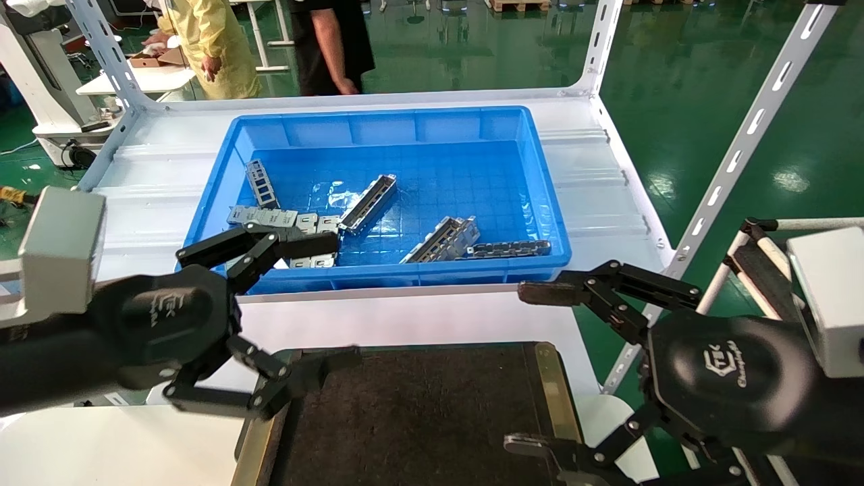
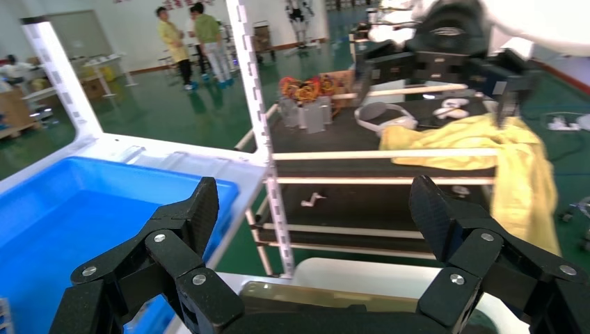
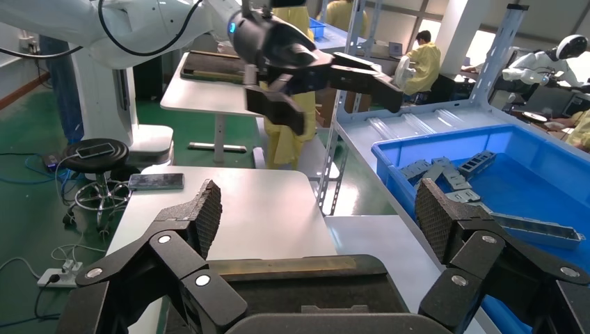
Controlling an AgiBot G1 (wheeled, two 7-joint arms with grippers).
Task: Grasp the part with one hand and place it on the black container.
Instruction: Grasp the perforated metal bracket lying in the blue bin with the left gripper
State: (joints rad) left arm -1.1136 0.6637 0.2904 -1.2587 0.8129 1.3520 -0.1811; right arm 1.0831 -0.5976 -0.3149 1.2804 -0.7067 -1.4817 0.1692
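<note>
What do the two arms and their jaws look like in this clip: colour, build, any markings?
Both match. The left gripper and right gripper are matte black, with jointed linkage jaws pinned by silver rivets and textured pads on the fingertips. Each rounded black wrist housing carries a white logo. A boxy light-grey module sits behind each wrist. A loose black cable shows on the left arm.

Both arms were up in front of the body, reaching in from either side toward the middle. The left gripper [image 1: 329, 302] was held sideways with its fingers spread wide apart, one finger up high and the other down low, nothing between them. The right gripper [image 1: 530, 368] mirrored it on the other side, also turned sideways, fingers wide apart and empty. From each wrist camera the opposite gripper [image 3: 334, 87] showed up farther off, held at about the same height.
</note>
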